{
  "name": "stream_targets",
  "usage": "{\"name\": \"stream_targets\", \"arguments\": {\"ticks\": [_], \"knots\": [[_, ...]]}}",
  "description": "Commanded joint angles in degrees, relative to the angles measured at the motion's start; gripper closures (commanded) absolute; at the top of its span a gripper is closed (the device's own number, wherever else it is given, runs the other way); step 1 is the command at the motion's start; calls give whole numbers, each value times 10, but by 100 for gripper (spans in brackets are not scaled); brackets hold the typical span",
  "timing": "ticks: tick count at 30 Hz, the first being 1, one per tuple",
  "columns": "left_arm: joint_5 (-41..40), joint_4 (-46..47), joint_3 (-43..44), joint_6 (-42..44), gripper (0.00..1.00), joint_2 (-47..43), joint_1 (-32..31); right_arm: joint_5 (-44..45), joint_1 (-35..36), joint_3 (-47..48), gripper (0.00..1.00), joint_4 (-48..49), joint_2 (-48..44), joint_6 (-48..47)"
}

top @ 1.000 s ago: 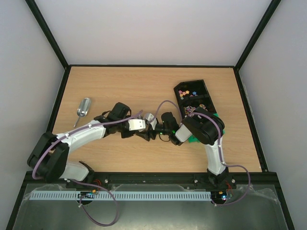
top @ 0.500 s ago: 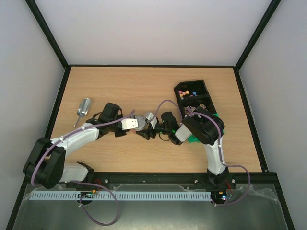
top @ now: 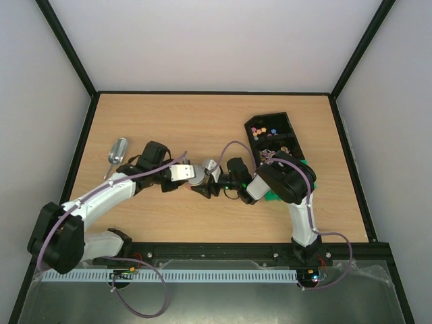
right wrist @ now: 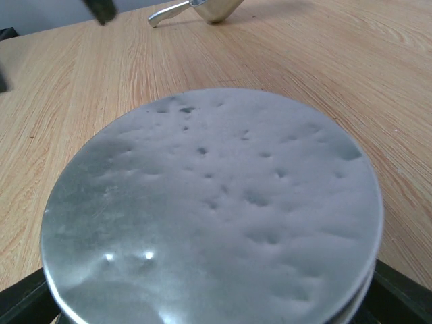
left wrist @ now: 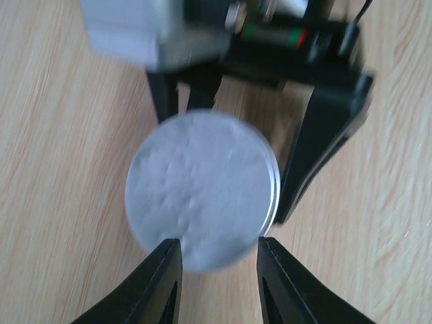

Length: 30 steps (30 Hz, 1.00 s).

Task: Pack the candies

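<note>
The candies [top: 260, 129], tiny bright pieces, lie in the far compartment of a black tray [top: 289, 123] at the back right. A round silver tin [top: 197, 176] with a dimpled lid [right wrist: 209, 209] hangs mid-table. My right gripper [top: 206, 181] is shut on its sides, and its black fingers [left wrist: 317, 155] flank the tin [left wrist: 201, 196] in the left wrist view. Just left of the tin, my left gripper [left wrist: 219, 260] is open, its fingertips at the tin's near edge. In the right wrist view the tin hides most of my right gripper [right wrist: 216, 307].
A metal scoop [top: 118, 151] lies on the wood at the left, also seen as a scoop [right wrist: 202, 7] at the top of the right wrist view. Something green [top: 273, 196] lies under the right arm. Pale walls edge the table.
My left arm has drawn back to the left, off the tin, and the silver lid now shows in the top view. The right arm has held still with the tin.
</note>
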Motion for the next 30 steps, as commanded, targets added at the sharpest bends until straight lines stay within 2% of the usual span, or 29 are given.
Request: {"name": "stream_targets", "arguments": {"ticks": [1,6,13,20,26,30], "knots": [[13,13,27,-61,66,21,-52,-13,2,-4,68,-38,10,-1],[-30,21,50,-61,66,76,-102,-14,2,-4,68,-39,9,0],[-104,66,20,-42,69,89,-97,-14,2,-6,69,-40,8,-3],[-120,75,-39,-2,73,54,-46,-15,2,-6,69,-41,7,-6],[-113,79,-51,27,74,46,50,-17,2,-6,69,-43,9,-6],[-63,44,-40,14,72,19,65,-16,2,-4,69,-44,9,-5]]}}
